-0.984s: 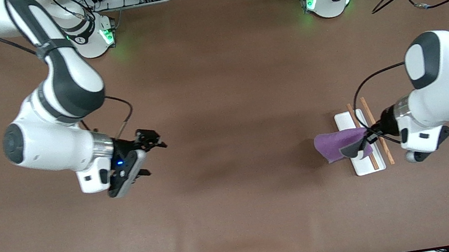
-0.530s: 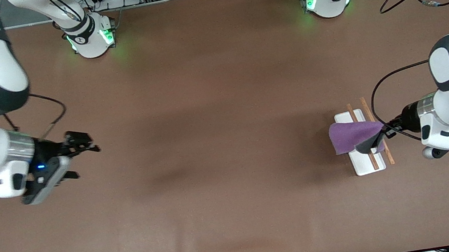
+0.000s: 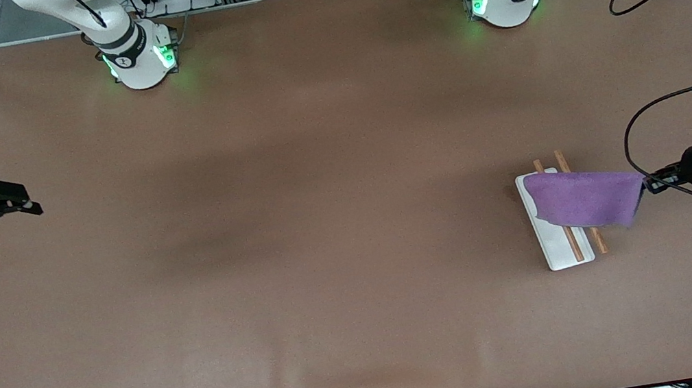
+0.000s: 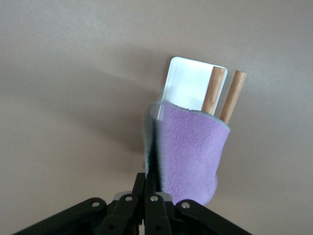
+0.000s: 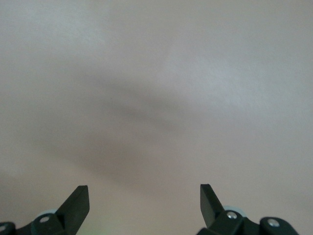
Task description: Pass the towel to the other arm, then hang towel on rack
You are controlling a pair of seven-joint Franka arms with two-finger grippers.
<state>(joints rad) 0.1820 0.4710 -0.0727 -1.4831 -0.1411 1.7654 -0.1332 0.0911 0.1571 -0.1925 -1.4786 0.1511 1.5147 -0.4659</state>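
Over rack (image 3: 559,252), towel (image 3: 586,197) stretched from left tool (image 3: 647,184), pinched.

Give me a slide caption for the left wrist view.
Left gripper holds the purple towel draped across the rack and its two wooden rods.

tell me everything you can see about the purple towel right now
The towel is a small purple cloth of fuzzy, microfibre-like fabric with a paler stitched edge. It is spread out flat across both brown rods of the rack, covering part of the white base, toward the left arm's end of the table. The left pincer is shut on one edge and holds it stretched out past the rods. Nothing else touches it.
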